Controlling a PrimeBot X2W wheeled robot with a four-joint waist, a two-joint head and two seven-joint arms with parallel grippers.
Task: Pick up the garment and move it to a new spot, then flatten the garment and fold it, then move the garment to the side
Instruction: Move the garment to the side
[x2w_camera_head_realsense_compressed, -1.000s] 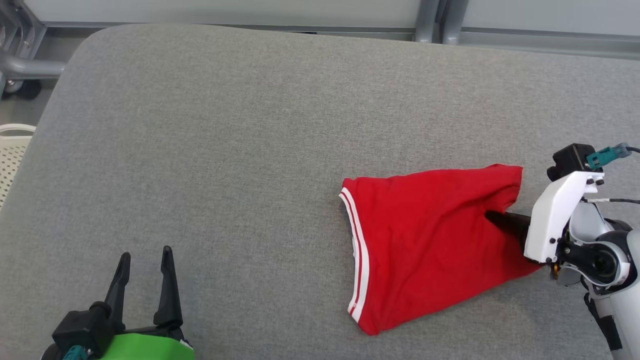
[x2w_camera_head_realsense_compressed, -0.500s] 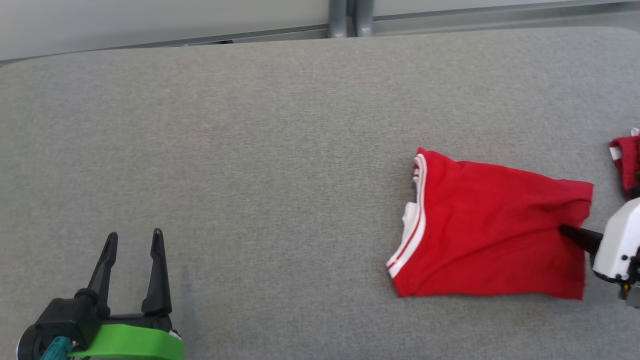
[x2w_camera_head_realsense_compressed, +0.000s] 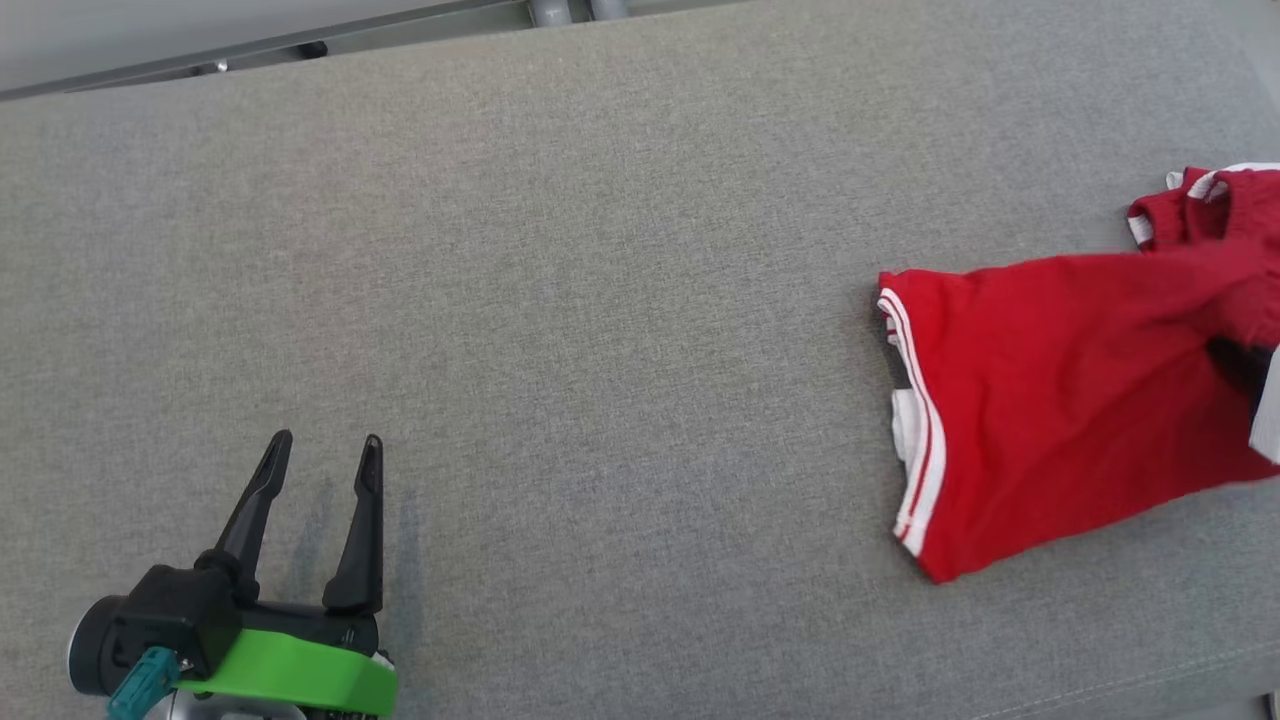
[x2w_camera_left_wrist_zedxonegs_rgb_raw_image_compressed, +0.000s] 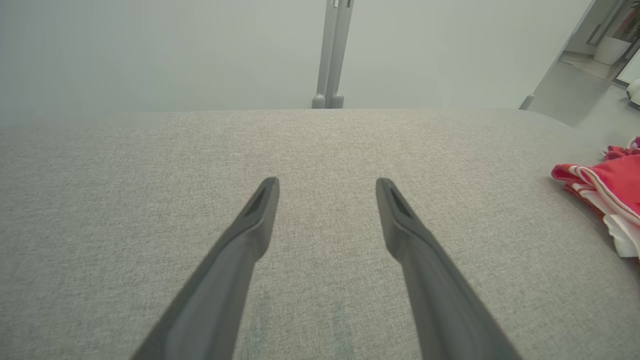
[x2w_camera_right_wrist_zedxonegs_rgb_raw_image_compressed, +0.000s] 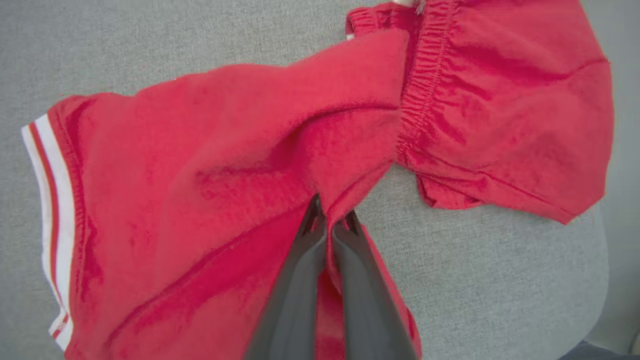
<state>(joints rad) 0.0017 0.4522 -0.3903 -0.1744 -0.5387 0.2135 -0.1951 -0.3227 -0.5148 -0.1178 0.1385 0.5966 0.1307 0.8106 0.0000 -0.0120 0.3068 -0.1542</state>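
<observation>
pinching the red garment (x2w_camera_right_wrist_zedxonegs_rgb_raw_image_compressed: 210, 150), right claw (x2w_camera_right_wrist_zedxonegs_rgb_raw_image_compressed: 330, 218) is clamped tight; left claw (x2w_camera_head_realsense_compressed: 325, 440) gapes empty.

The garment (x2w_camera_head_realsense_compressed: 1050, 400) lies on the worktop (x2w_camera_head_realsense_compressed: 600, 250), toward its right side. Its right end is pinched in the right end effector (x2w_camera_right_wrist_zedxonegs_rgb_raw_image_compressed: 331, 212) and overlaps another cloth piece (x2w_camera_head_realsense_compressed: 1195, 200), which lies just behind it. The left end effector (x2w_camera_head_realsense_compressed: 327, 438) is over the worktop's near left part, well apart from the garment. 2 posts (x2w_camera_head_realsense_compressed: 565, 10) stand behind the far edge.
</observation>
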